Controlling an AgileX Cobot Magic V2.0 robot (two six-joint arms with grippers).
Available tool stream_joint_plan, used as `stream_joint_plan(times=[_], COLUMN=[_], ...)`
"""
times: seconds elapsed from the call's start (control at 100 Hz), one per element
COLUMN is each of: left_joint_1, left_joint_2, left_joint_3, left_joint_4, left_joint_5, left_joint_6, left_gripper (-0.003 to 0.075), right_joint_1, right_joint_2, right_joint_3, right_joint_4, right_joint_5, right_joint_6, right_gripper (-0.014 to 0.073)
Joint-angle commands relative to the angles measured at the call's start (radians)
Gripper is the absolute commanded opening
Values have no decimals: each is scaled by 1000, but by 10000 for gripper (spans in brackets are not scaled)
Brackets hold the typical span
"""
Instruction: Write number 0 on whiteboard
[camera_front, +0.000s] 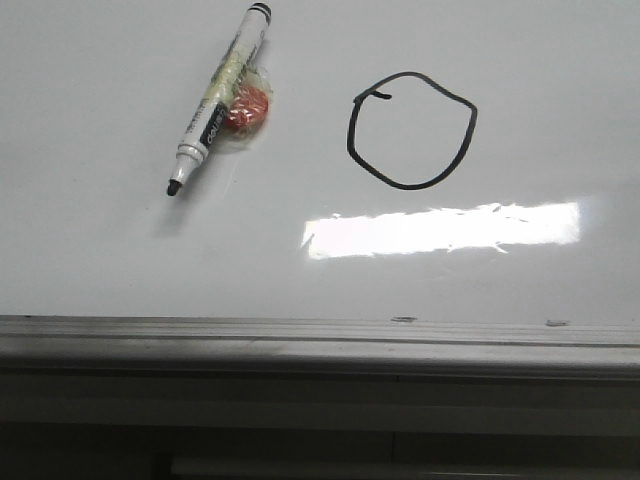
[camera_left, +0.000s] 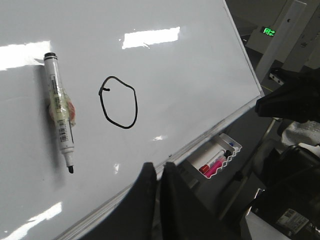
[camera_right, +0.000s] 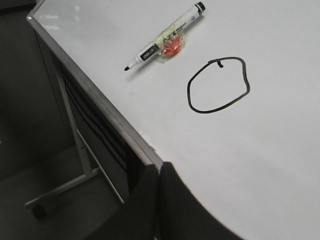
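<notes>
The number 0 (camera_front: 412, 130) is a thin black loop with a small hooked tail, drawn on the glossy whiteboard (camera_front: 120, 260). The loop also shows in the left wrist view as number 0 (camera_left: 118, 102) and in the right wrist view as number 0 (camera_right: 218, 85). An uncapped black marker (camera_front: 218, 98) lies on the board left of the loop, with a red lump taped to its middle. My left gripper (camera_left: 159, 169) is shut and empty over the board's front rail. My right gripper (camera_right: 159, 169) is shut and empty at the board's edge. Neither gripper shows in the front view.
A grey metal rail (camera_front: 320, 340) runs along the board's front edge. A bright glare patch (camera_front: 440, 228) lies below the loop. A white tray (camera_left: 216, 159) with spare markers hangs under the board. The stand's legs (camera_right: 60, 190) reach the floor beside it.
</notes>
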Motion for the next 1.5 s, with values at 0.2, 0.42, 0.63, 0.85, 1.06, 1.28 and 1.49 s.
stream_joint_plan(times=[0.2,0.42,0.63,0.85,1.06,1.28,1.49], left_joint_1=[-12,-12,1,222,592,1005,1250], left_joint_2=[4,4,4,4,2,-61,-218], left_joint_3=[-26,-26,-26,-26,-4,158,333], left_joint_4=[36,39,-17,-194,-638,-904,-975], left_joint_5=[-25,-22,70,-2,-337,-653,-653], left_joint_6=[0,0,3,339,1162,1433,1431], left_gripper=[-20,-20,-20,-20,-20,-20,-20], right_joint_1=[-7,-7,-7,-7,-7,-7,-7], right_joint_2=[10,10,10,10,10,10,10], right_joint_3=[-23,-23,-23,-23,-23,-23,-23], right_joint_4=[-24,-24,-24,-24,-24,-24,-24], right_joint_5=[-68,-68,-68,-68,-68,-68,-68], right_joint_6=[0,0,0,0,0,0,0], right_gripper=[-58,-57,-57,-58,-58,-58,-58])
